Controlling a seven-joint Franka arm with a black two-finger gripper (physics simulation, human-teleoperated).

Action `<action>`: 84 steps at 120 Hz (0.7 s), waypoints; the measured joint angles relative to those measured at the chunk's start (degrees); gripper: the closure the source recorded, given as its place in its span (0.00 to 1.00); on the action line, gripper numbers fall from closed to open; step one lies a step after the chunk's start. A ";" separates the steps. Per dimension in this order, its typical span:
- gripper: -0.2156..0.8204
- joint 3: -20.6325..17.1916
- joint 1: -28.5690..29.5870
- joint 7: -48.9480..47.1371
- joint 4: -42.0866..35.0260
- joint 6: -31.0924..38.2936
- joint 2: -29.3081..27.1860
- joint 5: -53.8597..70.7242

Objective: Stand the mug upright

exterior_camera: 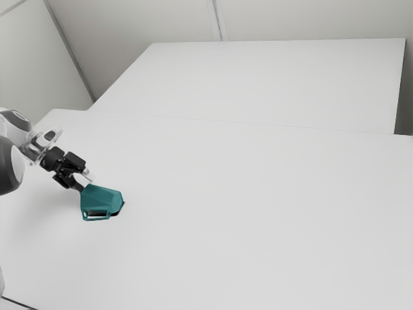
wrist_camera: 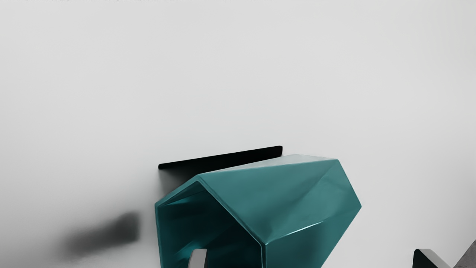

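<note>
Pale grey walls (exterior_camera: pixel 148 19) behind a white desk (exterior_camera: pixel 258 194) in the exterior view. Toward that view's left, a teal mug (exterior_camera: pixel 103 196) on its side, with its mouth toward the black jaws (exterior_camera: pixel 84 181). In the wrist view, wide-set jaws: one fingertip (wrist_camera: pixel 198 259) at the mug's open mouth, the other outside, apart from the mug. Near the mug, a black strip (wrist_camera: pixel 223 158) of unclear nature.

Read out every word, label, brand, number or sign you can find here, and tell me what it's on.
There are none that I can read.
Mug: no lettering on the sides in sight.
Gripper: no readable marking.
Robot arm: no readable brand or number.
Table: no writing in sight.
</note>
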 joint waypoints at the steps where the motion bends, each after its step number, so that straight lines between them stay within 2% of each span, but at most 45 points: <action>1: 0.21 0.00 0.02 0.15 -0.06 -0.07 0.01 -0.13; 67: 0.21 -0.52 0.78 6.41 -2.73 -2.03 1.17 -3.97; 84: 0.21 -1.95 0.78 7.42 -3.01 -2.08 1.45 -5.08</action>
